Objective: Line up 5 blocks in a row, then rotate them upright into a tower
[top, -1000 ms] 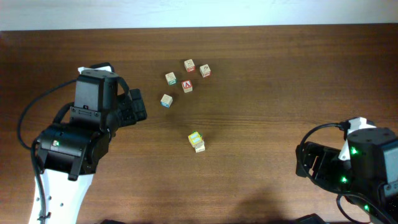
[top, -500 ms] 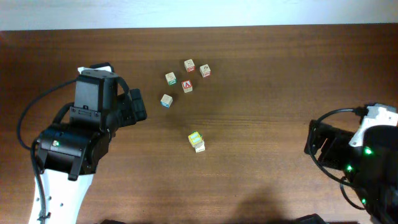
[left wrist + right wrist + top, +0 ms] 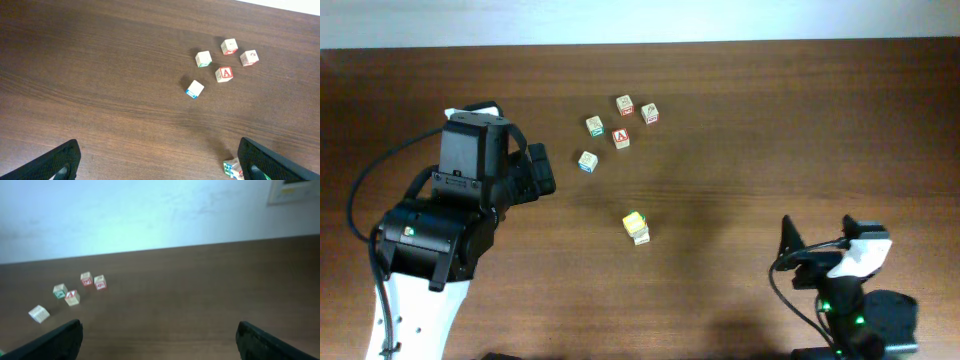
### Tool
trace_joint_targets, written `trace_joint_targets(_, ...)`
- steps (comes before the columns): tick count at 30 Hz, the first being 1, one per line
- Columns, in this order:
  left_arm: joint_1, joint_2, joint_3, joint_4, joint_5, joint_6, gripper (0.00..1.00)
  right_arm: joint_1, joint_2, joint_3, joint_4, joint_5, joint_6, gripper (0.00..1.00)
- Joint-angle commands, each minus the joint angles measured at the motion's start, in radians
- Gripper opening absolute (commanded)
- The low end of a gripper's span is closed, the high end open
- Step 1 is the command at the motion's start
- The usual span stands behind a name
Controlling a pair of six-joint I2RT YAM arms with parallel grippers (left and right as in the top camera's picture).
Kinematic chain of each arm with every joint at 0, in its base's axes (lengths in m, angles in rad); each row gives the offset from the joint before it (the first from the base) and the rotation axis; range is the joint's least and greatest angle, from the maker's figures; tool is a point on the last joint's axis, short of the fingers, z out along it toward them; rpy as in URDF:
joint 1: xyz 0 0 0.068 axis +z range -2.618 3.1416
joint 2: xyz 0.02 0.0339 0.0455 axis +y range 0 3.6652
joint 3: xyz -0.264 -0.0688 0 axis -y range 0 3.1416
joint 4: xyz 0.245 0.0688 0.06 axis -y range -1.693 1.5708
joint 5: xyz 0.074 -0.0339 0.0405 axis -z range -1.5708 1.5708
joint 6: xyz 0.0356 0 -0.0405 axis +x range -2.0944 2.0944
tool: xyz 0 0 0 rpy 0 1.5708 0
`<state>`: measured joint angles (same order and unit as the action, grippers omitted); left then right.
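Note:
Small wooden blocks lie on the brown table. A teal-faced block [image 3: 594,125] and a blue-edged block [image 3: 587,161] sit in the far cluster. A yellow-green block [image 3: 633,221] rests against a pale block [image 3: 641,236] at mid-table. My left gripper [image 3: 542,170] is open, left of the blue-edged block and apart from it. In the left wrist view the blue-edged block [image 3: 194,89] lies ahead of the gripper [image 3: 159,150], and a green and blue block [image 3: 232,167] sits by the right finger. My right gripper [image 3: 159,330] is open and empty, far from the blocks [image 3: 60,291].
A cube with a red "A" [image 3: 621,138] and two red-marked cubes [image 3: 624,104] [image 3: 649,113] share the far cluster. The right arm's base [image 3: 855,310] sits at the front right corner. A pale wall [image 3: 150,210] rises behind the table's far edge.
The right arm has swung from the right edge down toward the front of the table, its gripper now pointing at the far wall. The left arm and blocks have not moved.

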<state>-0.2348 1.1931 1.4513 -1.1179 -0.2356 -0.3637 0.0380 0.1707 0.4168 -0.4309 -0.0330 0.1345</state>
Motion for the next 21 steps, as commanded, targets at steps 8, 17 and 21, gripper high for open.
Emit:
trace_joint_targets(8,0.004,-0.006,0.008,0.002,0.007,-0.010,0.99,-0.006,-0.167,-0.317,0.156,-0.061,-0.008,0.98)
trace_joint_targets(17,0.004,-0.006,0.008,0.002,0.007,-0.010,0.99,-0.006,-0.167,-0.340,0.180,0.046,-0.031,0.98)
trace_joint_targets(21,0.004,-0.006,0.008,0.002,0.007,-0.010,0.99,-0.006,-0.167,-0.413,0.382,0.040,-0.030,0.98)
